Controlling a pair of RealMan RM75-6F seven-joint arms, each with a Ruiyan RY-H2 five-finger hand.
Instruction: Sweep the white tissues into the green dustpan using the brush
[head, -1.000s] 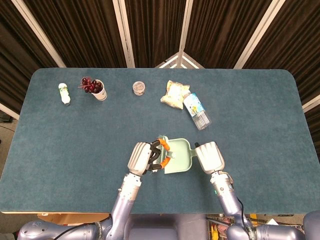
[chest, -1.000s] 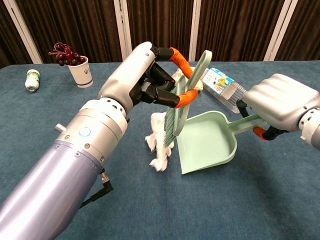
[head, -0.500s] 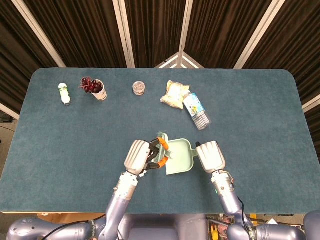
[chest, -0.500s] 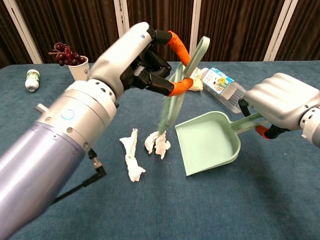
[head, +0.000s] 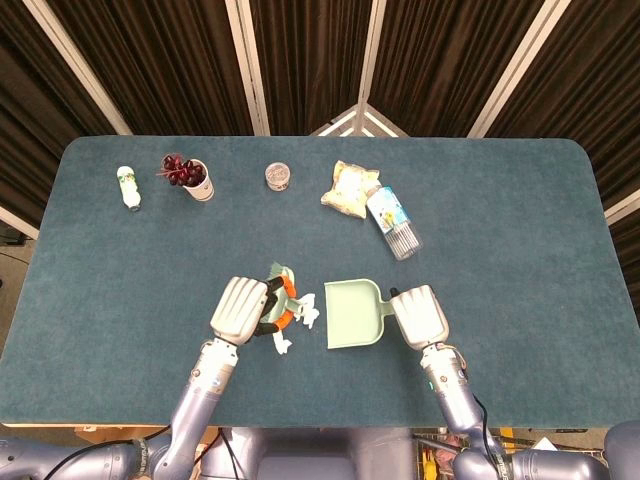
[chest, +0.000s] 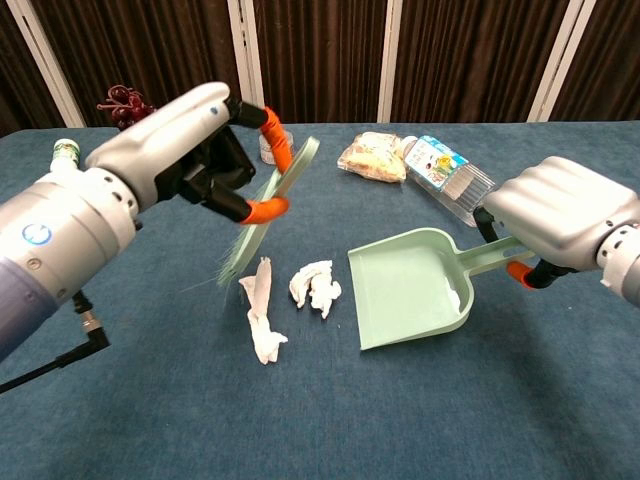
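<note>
My left hand (chest: 185, 150) (head: 238, 308) grips a pale green brush (chest: 268, 205), lifted off the table with its bristles (chest: 236, 258) pointing down and left. Two crumpled white tissues lie on the cloth: a long one (chest: 262, 318) (head: 284, 343) just below the bristles, and a rounder one (chest: 315, 285) (head: 309, 316) beside the dustpan's open edge. The green dustpan (chest: 410, 285) (head: 352, 315) lies flat with a small white scrap (chest: 456, 298) at its back wall. My right hand (chest: 560, 215) (head: 420, 315) holds the dustpan's handle (chest: 492, 252).
Along the far side stand a small white bottle (head: 128, 187), a paper cup of dark grapes (head: 195, 178) and a small jar (head: 278, 176). A snack bag (head: 350, 187) and a lying water bottle (head: 393, 222) sit behind the dustpan.
My left hand has carried the brush left and away from the dustpan, lifting it off the tissues. Both tissues now lie uncovered. The dustpan has barely shifted.
</note>
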